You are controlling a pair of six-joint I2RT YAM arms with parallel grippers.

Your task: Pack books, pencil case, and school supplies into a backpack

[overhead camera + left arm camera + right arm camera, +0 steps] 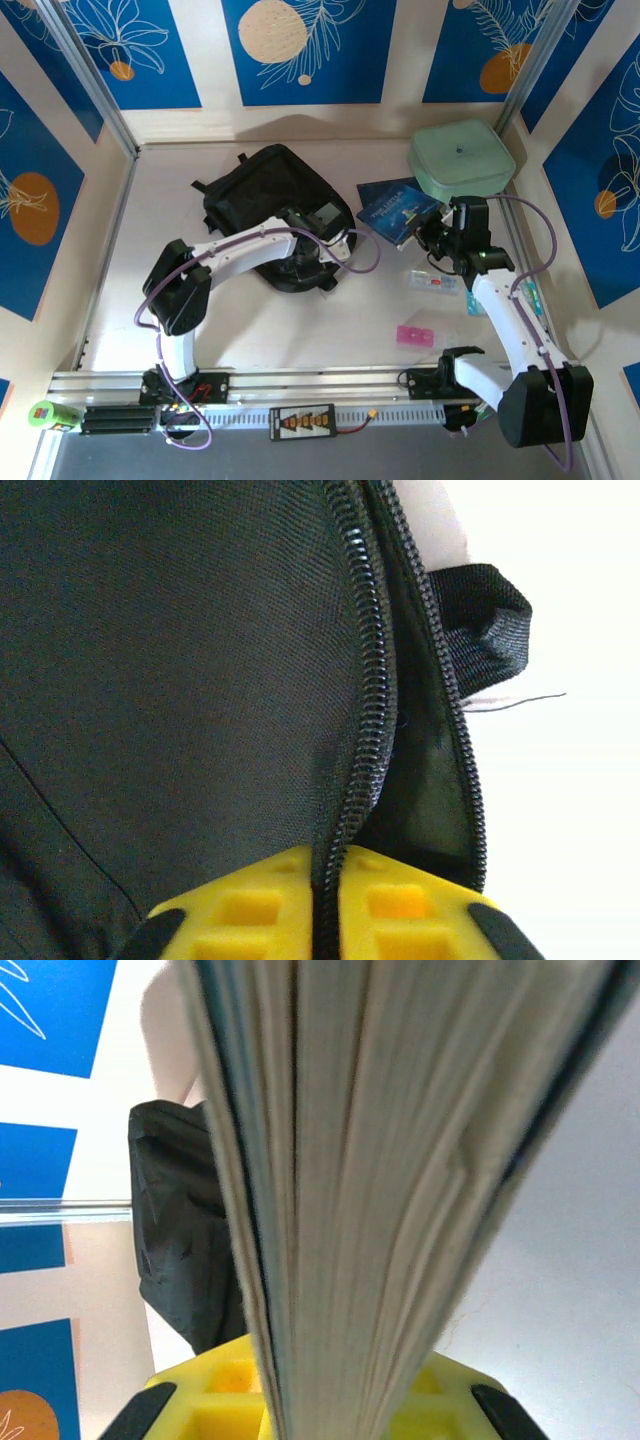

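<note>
Top view gives the layout. Backpack (255, 195), black soft fabric, lies flat in the upper middle of the frame on the pale surface (300, 330), and is the biggest item there. Mint green case (462, 158) sits upper right. Books (395, 210) lie between the two, just below-left of the case: blue cover with pale lettering on top, another dark blue edge under it.

Left hand (322, 252) is at the backpack's lower right edge; right hand (432, 238) is at the books' right side. From above I can't tell the jaw state of either.

The wrist cams settle that. Left wrist: yellow fingers (245, 910) pressed together on the backpack's zip edge, with the zip (370, 680) running up from between them. The zip is parted, with dark lining visible in the gap. Webbing loop (490, 615) at upper right.

Right wrist: fingers (215, 1385) clamped on one book, seen edge-on. Cream page block with a thin dark cover line on each side, so only one volume is in the grip. Backpack is visible at the left of that frame.

Small items, top view, lower right:
- clear packet (435, 283), coloured marks, just left of the right arm
- pink block (418, 336), below the packet
- teal piece (477, 302), against the right arm
</note>
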